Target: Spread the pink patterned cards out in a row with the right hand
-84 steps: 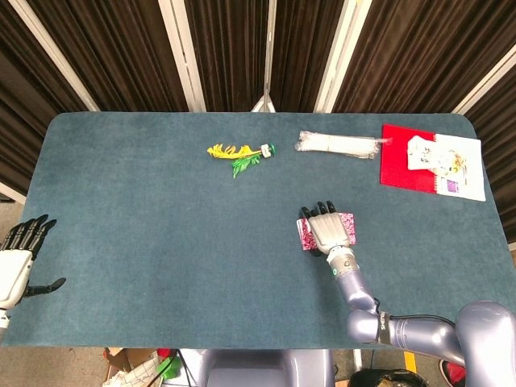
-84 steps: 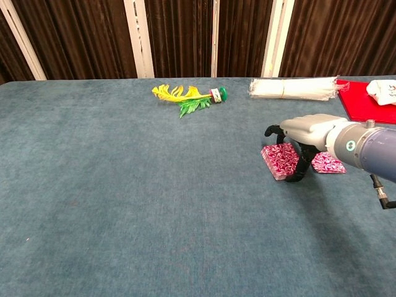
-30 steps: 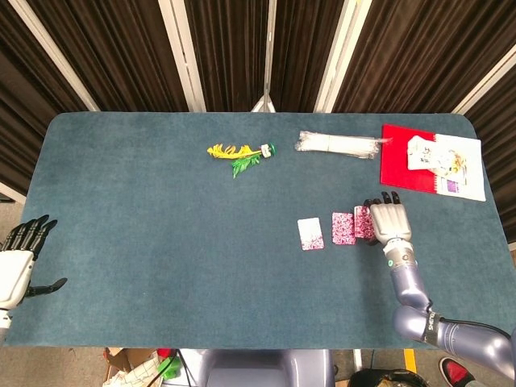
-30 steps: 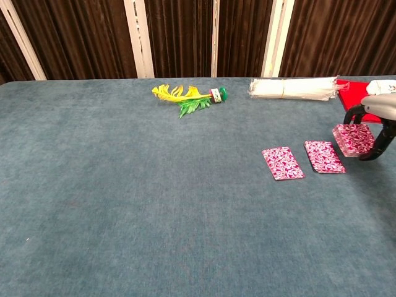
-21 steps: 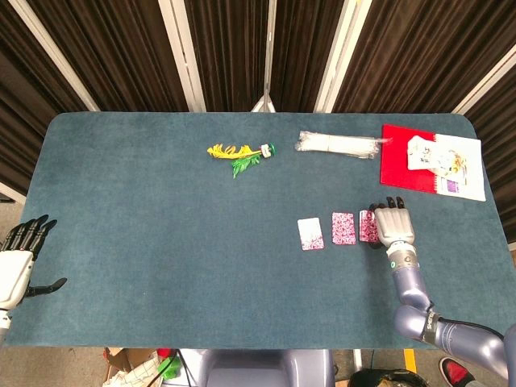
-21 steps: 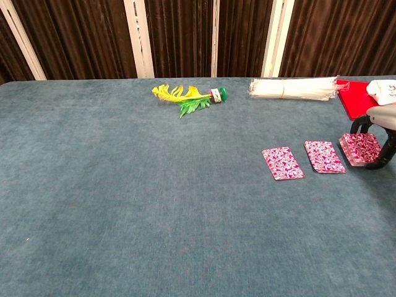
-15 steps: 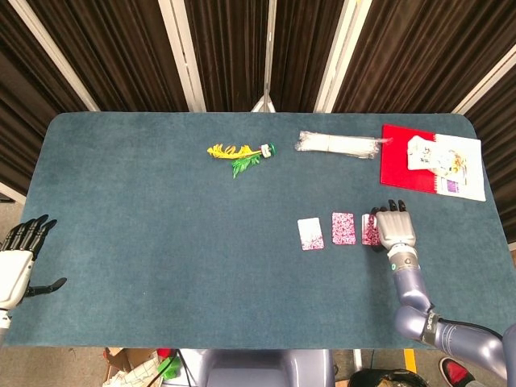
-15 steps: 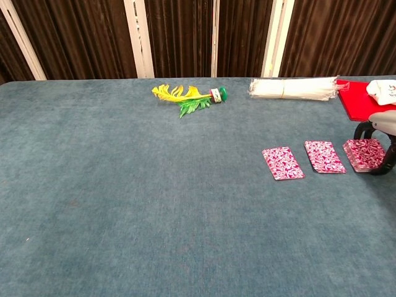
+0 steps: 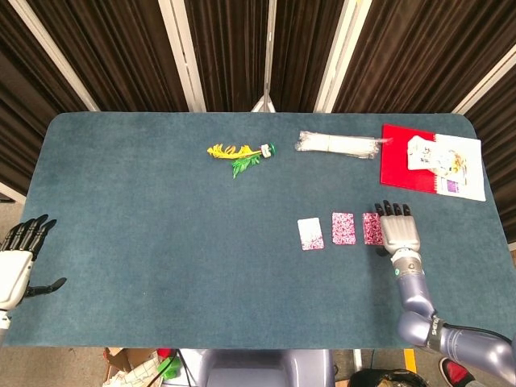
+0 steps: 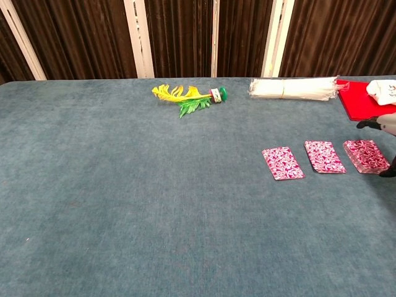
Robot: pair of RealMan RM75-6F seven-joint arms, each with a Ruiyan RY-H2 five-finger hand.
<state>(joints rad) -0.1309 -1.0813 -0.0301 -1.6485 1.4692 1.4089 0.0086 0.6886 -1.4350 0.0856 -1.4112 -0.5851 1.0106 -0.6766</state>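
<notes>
Two pink patterned cards and a thicker stack of cards lie flat in a row on the blue-green table (image 9: 161, 242): the left card (image 9: 310, 234) (image 10: 283, 163), the middle card (image 9: 343, 228) (image 10: 324, 156) and the right stack (image 9: 372, 228) (image 10: 367, 155). My right hand (image 9: 397, 230) (image 10: 385, 127) lies palm down just right of the right stack, fingers stretched out, and I see nothing gripped in it. Its edge covers that stack's right side in the head view. My left hand (image 9: 18, 262) hangs with fingers spread and nothing in it over the table's left edge, toward the front.
A yellow and green feathery toy (image 9: 239, 151) (image 10: 189, 96) lies at the back middle. A white bundle in clear wrap (image 9: 339, 144) (image 10: 292, 88) lies right of it. A red board (image 9: 403, 165) (image 10: 356, 102) with a white packet (image 9: 439, 155) sits at the back right.
The right hand slid rightward with the stack, leaving cards behind in a row. The stack now lies flat, and the hand has moved further right off it. The left hand stayed still.
</notes>
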